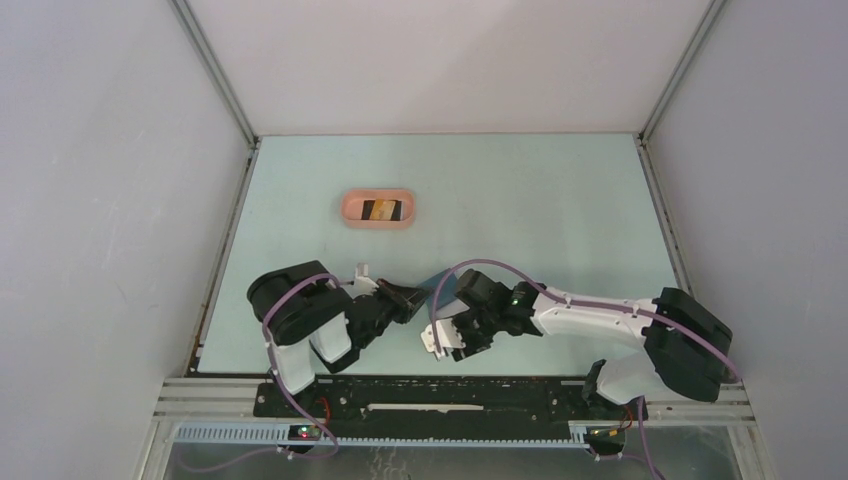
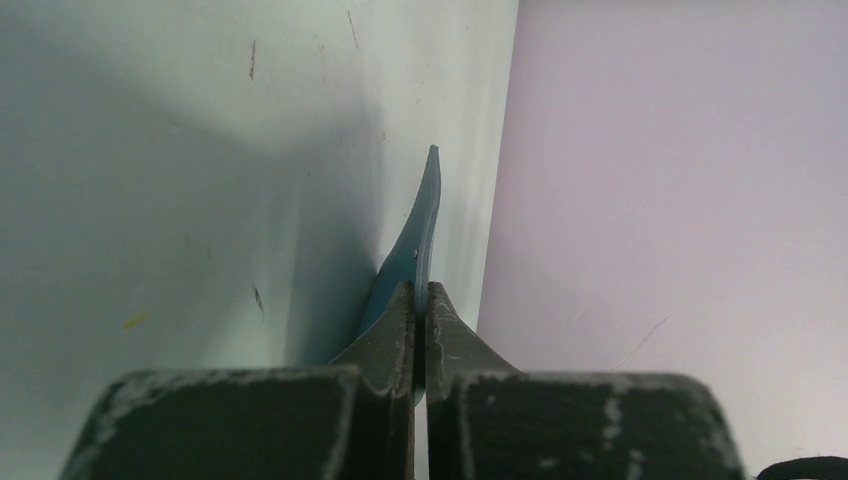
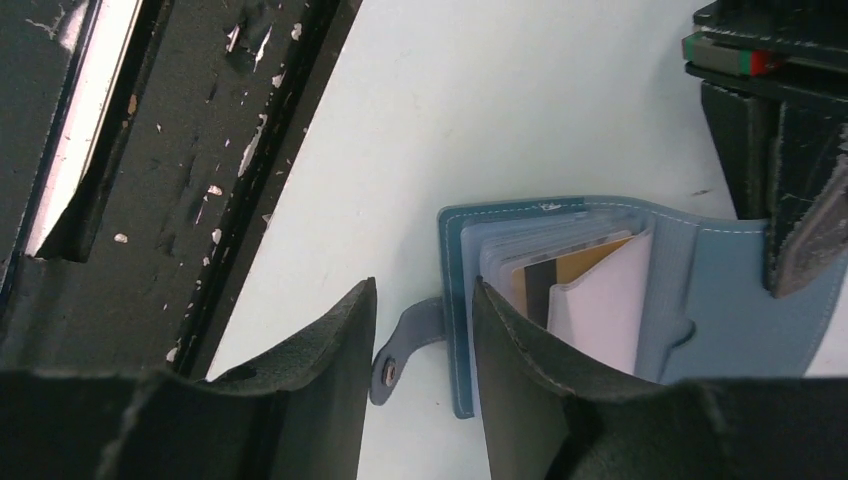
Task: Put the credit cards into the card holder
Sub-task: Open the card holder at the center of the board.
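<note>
Two end effectors on one card holder [image 3: 715, 285], down at 6 o'clock on the counter [image 1: 540, 200], close to the near rail. Clenched on the pale blue cover flap [image 2: 425, 220]: left end effector [image 2: 420, 290], with the flap seen edge-on from the left wrist, lifted off the counter and slightly bowed. Probably held that way to stop the card holder folding shut and to leave its pockets exposed.

Released, jaws spread: right end effector [image 3: 420, 300], straddling the stitched outer edge on the near side of the card holder, with the snap tab [image 3: 400, 350] lying between the fingers. Likely placed there to steady that side, though not clearly touching.

Inside, clear sleeves fanned like pages, a tan-orange card [image 3: 575, 268] with a dark stripe already tucked in, and a white card [image 3: 600, 310] in front of it. Darker blue outside, lighter blue lining, pale stitching along the rim.

More credit cards [image 1: 380, 209] — black and tan — lying in the pink tray [image 1: 346, 208], well apart at 11 o'clock from the card holder. Judged unfinished, with those yet to fetch.
</note>
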Tool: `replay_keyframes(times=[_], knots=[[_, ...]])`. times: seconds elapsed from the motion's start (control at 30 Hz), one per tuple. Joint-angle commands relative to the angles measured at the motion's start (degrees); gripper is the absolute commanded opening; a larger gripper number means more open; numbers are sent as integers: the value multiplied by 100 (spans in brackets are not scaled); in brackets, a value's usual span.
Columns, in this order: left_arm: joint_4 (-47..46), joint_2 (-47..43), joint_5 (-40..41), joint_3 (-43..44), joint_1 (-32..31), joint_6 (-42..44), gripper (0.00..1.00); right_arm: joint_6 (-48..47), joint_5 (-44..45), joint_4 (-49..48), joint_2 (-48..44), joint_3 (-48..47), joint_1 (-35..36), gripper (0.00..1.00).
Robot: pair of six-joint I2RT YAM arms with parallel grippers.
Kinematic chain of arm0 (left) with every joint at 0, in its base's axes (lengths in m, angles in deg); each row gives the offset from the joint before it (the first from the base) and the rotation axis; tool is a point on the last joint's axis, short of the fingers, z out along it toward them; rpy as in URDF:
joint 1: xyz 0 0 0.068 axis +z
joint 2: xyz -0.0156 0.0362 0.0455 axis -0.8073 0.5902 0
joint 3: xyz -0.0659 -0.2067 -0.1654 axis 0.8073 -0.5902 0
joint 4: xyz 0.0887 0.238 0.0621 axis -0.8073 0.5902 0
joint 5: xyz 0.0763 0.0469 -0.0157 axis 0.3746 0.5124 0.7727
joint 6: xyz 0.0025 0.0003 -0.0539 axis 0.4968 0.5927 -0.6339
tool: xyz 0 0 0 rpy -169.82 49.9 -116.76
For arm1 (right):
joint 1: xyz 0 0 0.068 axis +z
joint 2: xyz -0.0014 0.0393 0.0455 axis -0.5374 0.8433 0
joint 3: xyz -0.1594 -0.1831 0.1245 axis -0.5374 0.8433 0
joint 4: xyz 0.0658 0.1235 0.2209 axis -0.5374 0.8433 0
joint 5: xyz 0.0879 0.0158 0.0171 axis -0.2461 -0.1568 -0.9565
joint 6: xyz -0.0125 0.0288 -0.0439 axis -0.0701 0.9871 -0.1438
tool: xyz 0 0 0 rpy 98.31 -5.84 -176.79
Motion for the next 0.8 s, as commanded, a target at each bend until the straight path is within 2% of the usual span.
replay_keyframes(times=[0.0,0.4,0.77], knots=[[-303,82,-70,-38,-27,-69,0,-104,-26,26,-128,-24,57,50],[-307,124,-65,-47,-39,-102,0,-18,220,-57,310,-71,135,50],[-311,183,-57,-69,-32,-167,0,226,833,-410,484,-68,309,53]])
